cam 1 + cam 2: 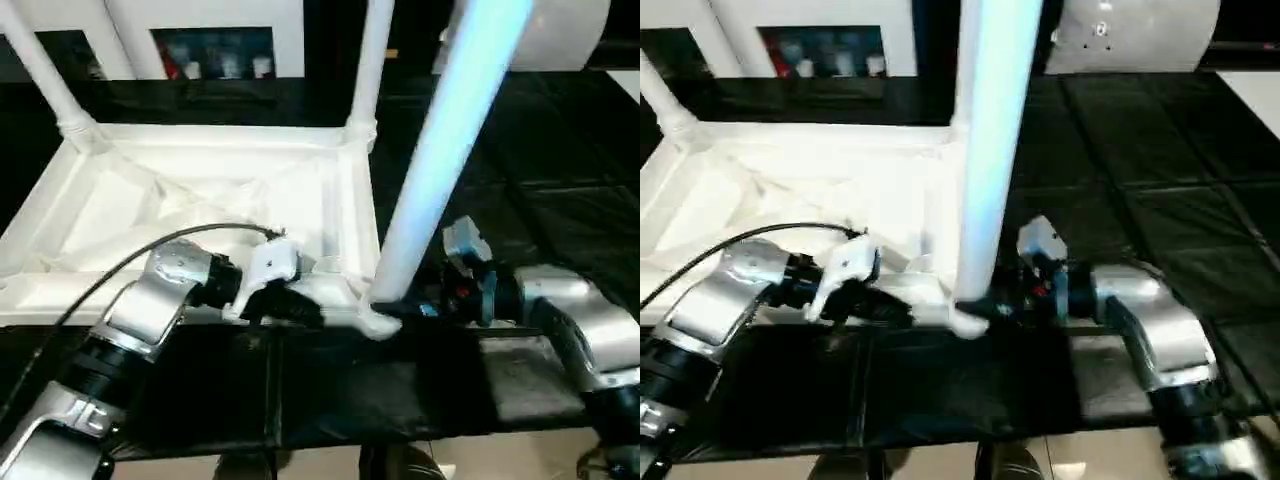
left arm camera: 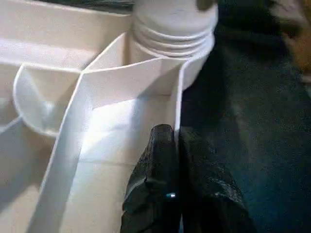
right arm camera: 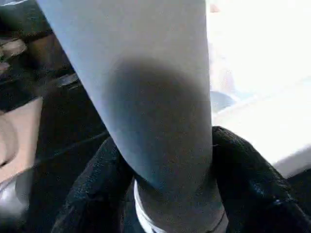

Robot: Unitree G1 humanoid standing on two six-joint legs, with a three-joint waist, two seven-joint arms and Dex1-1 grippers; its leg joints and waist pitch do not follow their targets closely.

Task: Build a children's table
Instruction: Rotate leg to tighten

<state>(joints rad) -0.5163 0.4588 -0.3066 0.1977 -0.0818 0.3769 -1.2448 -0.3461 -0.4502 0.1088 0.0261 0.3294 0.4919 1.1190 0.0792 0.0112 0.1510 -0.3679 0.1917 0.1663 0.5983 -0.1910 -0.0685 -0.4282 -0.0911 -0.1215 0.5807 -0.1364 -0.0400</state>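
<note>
The white table top point(image 1: 200, 190) lies upside down on a black surface. Two white legs point(image 1: 45, 70) point(image 1: 370, 60) stand in its far corner sockets. A third leg point(image 1: 440, 150) rises tilted from the near right corner socket point(image 1: 375, 322), with thread rings point(image 2: 172, 29) showing at its base. My right gripper point(image 1: 420, 305) is shut around this leg's lower end, and its black fingers point(image 3: 243, 179) wrap both sides of the tube point(image 3: 146, 97). My left gripper point(image 1: 290, 305) is shut on the table's near rim point(image 2: 177, 92), just left of that corner, pinching the thin wall between its fingertips point(image 2: 163, 141).
A large white rounded object point(image 1: 560, 35) stands at the back right. Shelving with small items point(image 1: 210, 55) shows behind the table top. Black tiled matting point(image 1: 560, 200) extends to the right. The work surface's front edge point(image 1: 330, 440) is close below my forearms.
</note>
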